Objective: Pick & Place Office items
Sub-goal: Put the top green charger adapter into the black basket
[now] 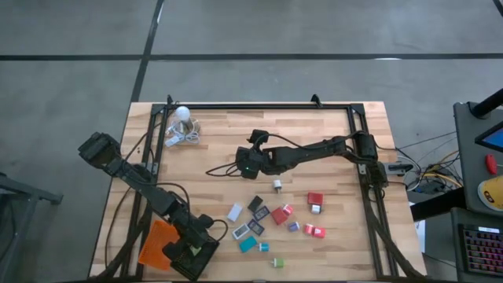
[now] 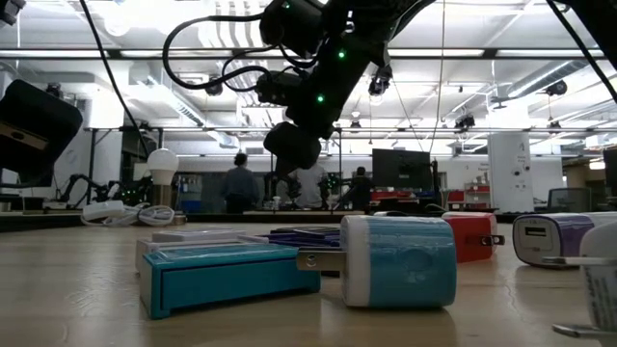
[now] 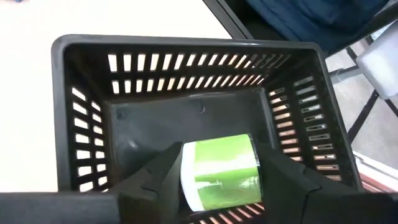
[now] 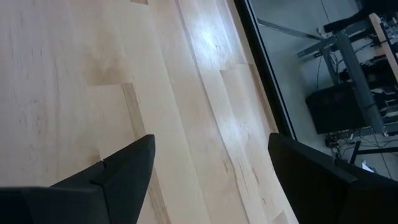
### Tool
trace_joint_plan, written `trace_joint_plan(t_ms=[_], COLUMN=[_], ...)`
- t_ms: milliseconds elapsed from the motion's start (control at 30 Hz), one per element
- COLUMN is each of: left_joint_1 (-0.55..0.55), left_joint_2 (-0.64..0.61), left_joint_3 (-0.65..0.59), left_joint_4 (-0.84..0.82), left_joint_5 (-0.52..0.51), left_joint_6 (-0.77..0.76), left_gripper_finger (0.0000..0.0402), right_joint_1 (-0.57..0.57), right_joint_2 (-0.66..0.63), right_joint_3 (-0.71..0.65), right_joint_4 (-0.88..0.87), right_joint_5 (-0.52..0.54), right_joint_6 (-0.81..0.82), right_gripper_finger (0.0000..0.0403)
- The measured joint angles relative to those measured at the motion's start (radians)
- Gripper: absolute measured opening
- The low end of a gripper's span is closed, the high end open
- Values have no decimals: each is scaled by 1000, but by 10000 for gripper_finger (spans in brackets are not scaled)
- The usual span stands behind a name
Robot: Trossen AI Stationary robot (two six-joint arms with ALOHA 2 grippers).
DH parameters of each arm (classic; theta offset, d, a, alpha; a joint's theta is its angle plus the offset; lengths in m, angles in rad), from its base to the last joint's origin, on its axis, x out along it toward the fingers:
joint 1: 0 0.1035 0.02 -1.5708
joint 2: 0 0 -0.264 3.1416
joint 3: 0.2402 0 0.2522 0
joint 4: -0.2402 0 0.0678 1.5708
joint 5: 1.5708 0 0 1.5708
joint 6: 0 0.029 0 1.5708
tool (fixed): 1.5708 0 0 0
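Left gripper (image 3: 217, 186) is poised over the black tray (image 3: 87, 118) at the table's (image 1: 330, 134) near left corner, its jaws pinching a green and white piece (image 3: 221, 171) held above the tray floor, inside the slotted walls. An orange tray (image 1: 157, 242) lies touching the black one on its left side, close to the table edge. Right gripper (image 4: 208, 180) hangs above bare wood at mid-table, jaws spread wide with nothing between them, open surface on all sides of it. The remaining office items (image 1: 271, 220) lie scattered across the near centre of the table, well apart from the trays, several just beside one another. A white bulb (image 1: 182, 114) sits near the far left corner
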Motion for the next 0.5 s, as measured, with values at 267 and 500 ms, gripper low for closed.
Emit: trace_joint_plan(t_ms=[267,500], left_joint_1=[0,0], left_joint_2=[0,0], left_joint_3=[0,0], left_joint_4=[16,19], left_joint_5=[-4,-4], left_joint_6=[20,23], left_gripper_finger=[175,175], right_joint_1=[0,0], right_joint_2=[0,0], right_joint_3=[0,0], right_joint_4=[1,2], right_joint_5=[0,0], right_joint_6=[-1,1], right_gripper_finger=[302,309])
